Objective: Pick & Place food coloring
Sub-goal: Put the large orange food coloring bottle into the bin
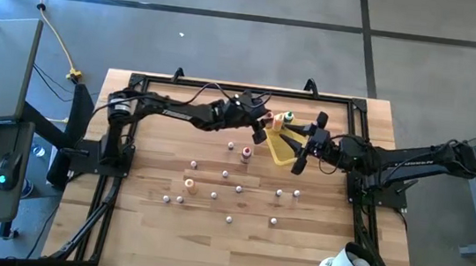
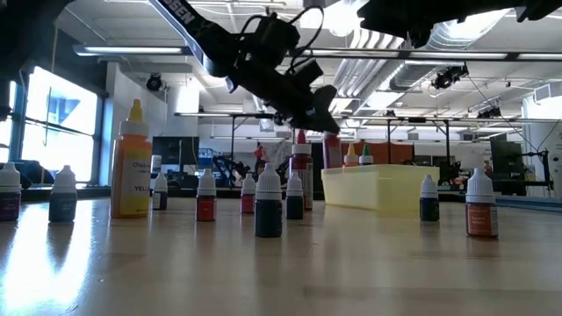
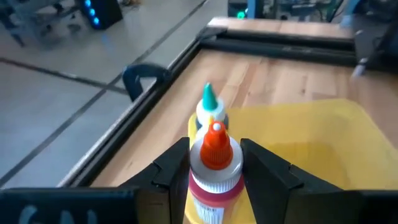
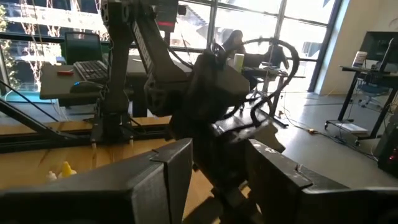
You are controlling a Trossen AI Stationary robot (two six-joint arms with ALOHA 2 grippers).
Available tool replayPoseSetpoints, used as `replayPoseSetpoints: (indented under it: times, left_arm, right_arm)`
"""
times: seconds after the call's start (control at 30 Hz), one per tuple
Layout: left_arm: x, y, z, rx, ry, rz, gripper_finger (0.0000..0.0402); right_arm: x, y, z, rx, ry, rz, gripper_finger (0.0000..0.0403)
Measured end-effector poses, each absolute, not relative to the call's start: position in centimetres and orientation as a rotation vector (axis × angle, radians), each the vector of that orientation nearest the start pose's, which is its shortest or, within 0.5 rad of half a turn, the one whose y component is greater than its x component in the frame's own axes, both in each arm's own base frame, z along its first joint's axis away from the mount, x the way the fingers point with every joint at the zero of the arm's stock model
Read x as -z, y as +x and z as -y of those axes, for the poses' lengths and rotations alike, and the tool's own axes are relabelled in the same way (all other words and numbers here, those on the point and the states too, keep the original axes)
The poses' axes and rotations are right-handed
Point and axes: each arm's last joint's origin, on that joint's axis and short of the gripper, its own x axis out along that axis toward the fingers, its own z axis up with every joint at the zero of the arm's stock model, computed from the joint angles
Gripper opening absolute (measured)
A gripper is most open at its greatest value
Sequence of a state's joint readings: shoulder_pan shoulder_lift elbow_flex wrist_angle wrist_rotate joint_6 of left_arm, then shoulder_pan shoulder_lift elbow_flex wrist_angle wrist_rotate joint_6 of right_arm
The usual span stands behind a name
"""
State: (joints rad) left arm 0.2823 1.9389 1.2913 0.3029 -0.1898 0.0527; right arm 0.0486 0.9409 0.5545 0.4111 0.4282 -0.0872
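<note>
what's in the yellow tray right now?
In the yellow tray, a green-capped bottle stands at the far end. The left gripper holds an orange-capped bottle above it, hiding the floor beneath.

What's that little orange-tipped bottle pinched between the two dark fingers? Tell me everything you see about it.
The small bottle with the orange pointed tip has a white ribbed collar and a red-labelled, plastic-looking body. It stands upright, clamped between the left gripper fingers, above the yellow plastic tray's edge, near a green-tipped bottle beyond it.

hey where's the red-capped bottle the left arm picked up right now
It's clamped between the left gripper's fingers, at the far edge of the yellow tray near the table's back middle in the high view, beside a green-capped bottle; the red-capped bottle stands upright.
</note>
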Motion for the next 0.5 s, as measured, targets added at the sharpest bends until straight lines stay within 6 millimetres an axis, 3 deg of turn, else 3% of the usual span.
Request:
replayPoseSetpoints:
  times: [0.3, 0.5]
  left_arm:
    - [-20.2, 42.1, -12.8, -0.469, 0.03, -0.413, 0.0132]
    - [-20.0, 41.8, -13.2, -0.542, 0.043, -0.44, 0.0158]
  right_arm:
    - [-28.2, 20.8, 0.2, 0.38, -0.082, 0.002, 0.0145]
    - [-28.2, 20.8, 0.2, 0.38, -0.081, 0.003, 0.0145]
